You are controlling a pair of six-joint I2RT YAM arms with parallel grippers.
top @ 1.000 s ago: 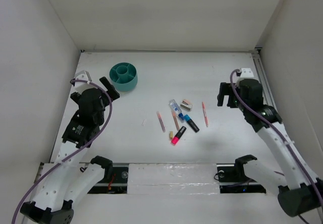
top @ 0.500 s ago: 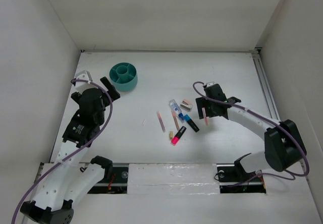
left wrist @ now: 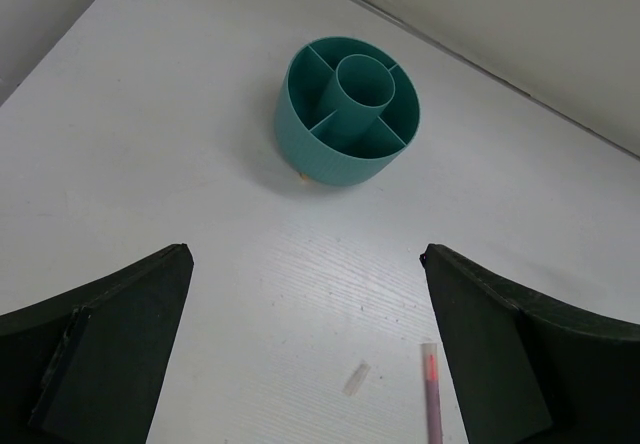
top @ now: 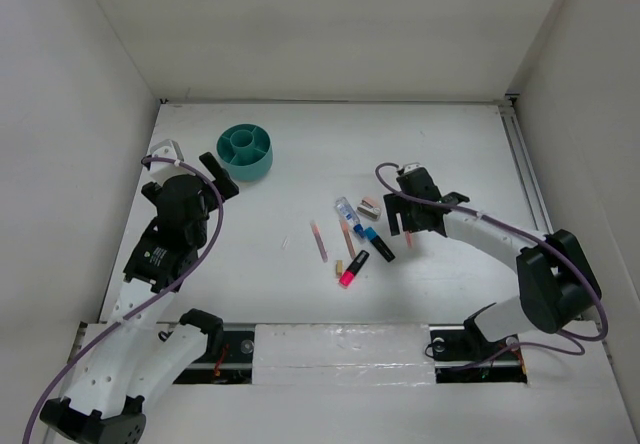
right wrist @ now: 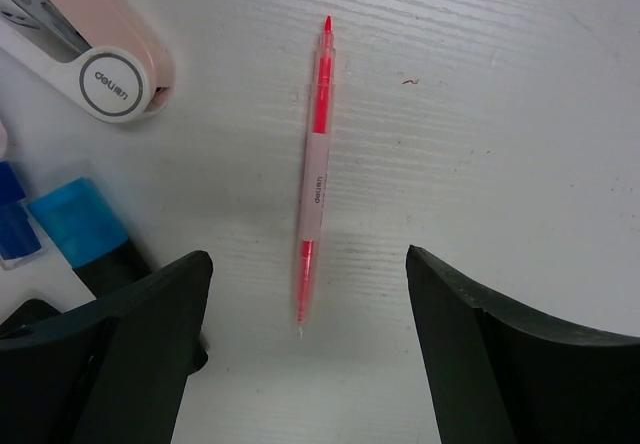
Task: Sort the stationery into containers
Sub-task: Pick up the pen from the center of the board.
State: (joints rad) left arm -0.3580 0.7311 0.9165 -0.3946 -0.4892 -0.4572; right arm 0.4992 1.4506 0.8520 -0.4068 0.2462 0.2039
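Note:
The round teal tub [top: 245, 151] with inner dividers stands at the back left and also shows in the left wrist view [left wrist: 348, 109]. My left gripper [top: 215, 172] is open and empty just in front of the tub [left wrist: 305, 254]. The stationery lies mid-table: clear-blue tube [top: 346, 210], pink-and-white stapler [top: 370, 206], blue-black marker [top: 377, 243], pink highlighter [top: 352, 269], salmon-pink pens [top: 318, 240], tiny tan piece [top: 339, 266]. My right gripper [top: 403, 222] is open, its jaws straddling another salmon-pink pen [right wrist: 315, 179] on the table without touching it.
The right wrist view shows the stapler [right wrist: 90, 44] and the blue marker end [right wrist: 75, 219] left of the pen. A small clear scrap [left wrist: 356, 377] and a pen [left wrist: 432, 394] lie near my left fingers. White walls enclose the table.
My right arm has swung in from the far right and lowered over the rightmost pen, then shifted slightly left. The left arm has not moved.

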